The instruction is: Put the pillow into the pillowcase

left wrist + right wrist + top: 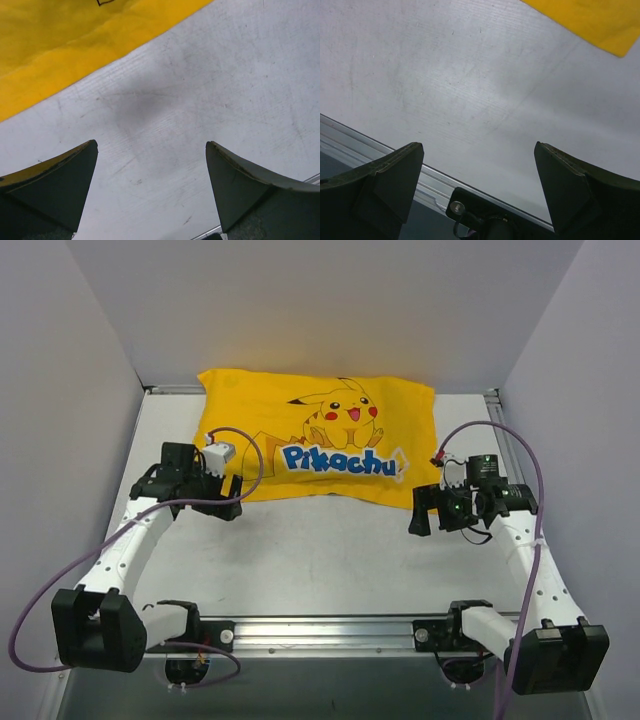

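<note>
The yellow pillowcase lies Pikachu side up at the back middle of the table, looking slightly puffed. No white pillow shows in any view. My left gripper is open and empty, just off the case's front left edge. In the left wrist view the yellow cloth lies beyond the fingertips, over bare table. My right gripper is open and empty, just off the case's front right corner. In the right wrist view only a corner of the yellow cloth shows.
White walls close the table on the left, back and right. A metal rail with both arm bases runs along the near edge, and it also shows in the right wrist view. Purple cables loop from both arms.
</note>
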You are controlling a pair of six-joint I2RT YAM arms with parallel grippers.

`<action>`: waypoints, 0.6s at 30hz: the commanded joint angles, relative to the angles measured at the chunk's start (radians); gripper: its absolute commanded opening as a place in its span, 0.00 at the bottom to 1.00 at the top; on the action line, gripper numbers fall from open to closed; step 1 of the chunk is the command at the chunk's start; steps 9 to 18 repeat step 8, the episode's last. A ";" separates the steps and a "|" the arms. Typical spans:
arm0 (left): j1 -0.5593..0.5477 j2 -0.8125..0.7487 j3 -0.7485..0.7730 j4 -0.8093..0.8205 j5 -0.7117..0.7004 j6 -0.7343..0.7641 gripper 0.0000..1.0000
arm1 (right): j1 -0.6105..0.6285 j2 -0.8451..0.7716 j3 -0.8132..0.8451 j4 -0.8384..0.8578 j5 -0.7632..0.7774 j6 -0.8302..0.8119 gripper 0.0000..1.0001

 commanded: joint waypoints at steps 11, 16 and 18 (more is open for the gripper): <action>-0.018 -0.046 -0.011 0.046 0.016 -0.019 0.98 | -0.011 -0.061 -0.025 0.015 -0.066 0.038 1.00; -0.018 -0.046 -0.011 0.046 0.016 -0.019 0.98 | -0.011 -0.061 -0.025 0.015 -0.066 0.038 1.00; -0.018 -0.046 -0.011 0.046 0.016 -0.019 0.98 | -0.011 -0.061 -0.025 0.015 -0.066 0.038 1.00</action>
